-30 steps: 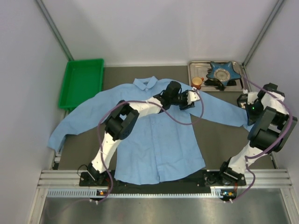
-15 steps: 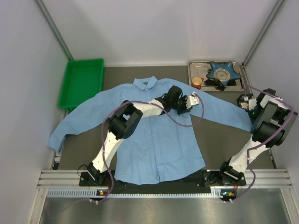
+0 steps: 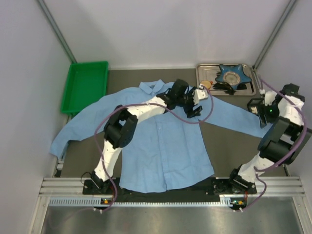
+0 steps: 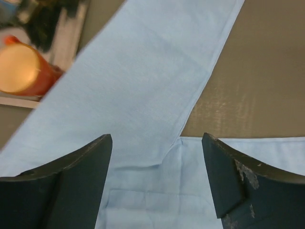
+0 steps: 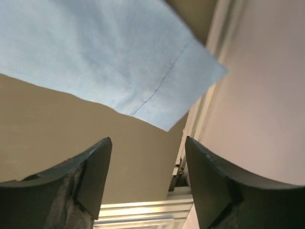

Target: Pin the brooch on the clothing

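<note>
1. Shirt (image 3: 165, 141): light blue, long-sleeved. It lies flat and face up on the counter (image 3: 229, 141), collar at the far side, hem at the near edge, both sleeves stretched outward.

2. Left fingers (image 3: 197, 99): my left arm reaches across the shirt's chest to the point where the right-hand sleeve joins the body. In the left wrist view my left fingers (image 4: 95, 160) stand spread, with nothing between them. Below the gap lie the shirt (image 4: 143, 71), its underarm seam and a patch of bare counter (image 4: 257, 71). The tips do not touch the fabric.

3. Right fingers (image 3: 254, 104): they are positioned at the cuff end of the right-hand sleeve, close to the side wall (image 3: 300, 53). In the right wrist view my right fingers (image 5: 95, 164) are also spread and hold nothing. The cuff corner of the shirt (image 5: 95, 47) lies ahead of the tips, apart from them. Brown counter (image 5: 47, 133) shows under the gap.

4. Other items: an orange cup (image 3: 207, 85) stands on a metal tray (image 3: 201, 72) just beyond the sleeve, and it also shows in the left wrist view (image 4: 21, 69). A blue star-shaped dish (image 3: 242, 68) sits on the same tray. A green tray (image 3: 85, 85) is at the far left.

5. Brooch: I cannot locate it. The dish centre shows a pale patch, too small to identify.
</note>
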Controlling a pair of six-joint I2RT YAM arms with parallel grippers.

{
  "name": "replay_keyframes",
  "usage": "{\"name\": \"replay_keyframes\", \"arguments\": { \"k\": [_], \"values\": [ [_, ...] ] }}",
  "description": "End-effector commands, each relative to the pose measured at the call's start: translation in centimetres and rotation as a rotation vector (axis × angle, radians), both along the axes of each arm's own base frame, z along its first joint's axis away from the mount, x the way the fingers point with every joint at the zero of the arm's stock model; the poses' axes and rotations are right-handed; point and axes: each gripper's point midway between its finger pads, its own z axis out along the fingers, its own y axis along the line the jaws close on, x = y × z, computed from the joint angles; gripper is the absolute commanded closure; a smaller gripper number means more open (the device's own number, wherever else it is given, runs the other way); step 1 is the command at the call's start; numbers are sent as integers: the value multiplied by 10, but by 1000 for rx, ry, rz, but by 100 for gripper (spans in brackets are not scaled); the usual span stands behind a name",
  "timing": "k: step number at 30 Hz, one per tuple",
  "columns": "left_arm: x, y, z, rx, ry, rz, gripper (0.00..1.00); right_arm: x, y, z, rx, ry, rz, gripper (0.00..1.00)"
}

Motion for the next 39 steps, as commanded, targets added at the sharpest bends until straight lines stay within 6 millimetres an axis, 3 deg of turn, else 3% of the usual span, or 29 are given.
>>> {"name": "replay_keyframes", "arguments": {
  "k": [1,2,3,4,5,7,8,9,10,11,12,16,19,22,25,29,34,39],
  "values": [
    [-12,22,136,-122,-95,49,16,30,30,109,44,-367,87,27],
    [-18,37,148,-127,-103,69,14,34,34,127,49,-419,87,23],
    [-19,46,154,-129,-110,92,1,38,39,141,58,-465,92,17],
    [-24,57,146,-115,-82,112,1,45,49,164,84,-541,99,15],
    [-25,74,167,-137,-96,140,1,47,52,174,96,-574,98,12],
    [-29,93,175,-158,-21,195,1,57,66,192,138,-632,118,8],
    [-24,116,183,-181,10,249,1,62,70,202,145,-659,117,8],
    [-24,127,187,-204,45,277,1,68,72,207,146,-674,119,8],
    [-26,139,179,-213,118,325,1,73,70,210,134,-679,77,9],
    [-19,162,193,-244,107,387,1,83,72,205,131,-666,61,10],
    [-16,172,198,-262,102,424,1,93,68,202,119,-671,44,14],
    [-1,224,194,-292,132,622,1,122,58,179,112,-644,-113,20],
    [-1,246,193,-320,180,659,1,138,58,151,89,-604,-148,25],
    [2,259,188,-351,270,682,1,142,49,119,26,-533,-167,27],
    [2,261,178,-356,355,660,3,137,40,87,-8,-457,-190,32],
    [4,259,174,-361,374,645,4,133,45,58,14,-452,-176,33],
    [-9,244,177,-380,408,513,4,131,45,21,69,-420,-156,33],
    [-9,242,180,-396,412,499,4,135,35,10,89,-452,-168,30]
  ]
}}
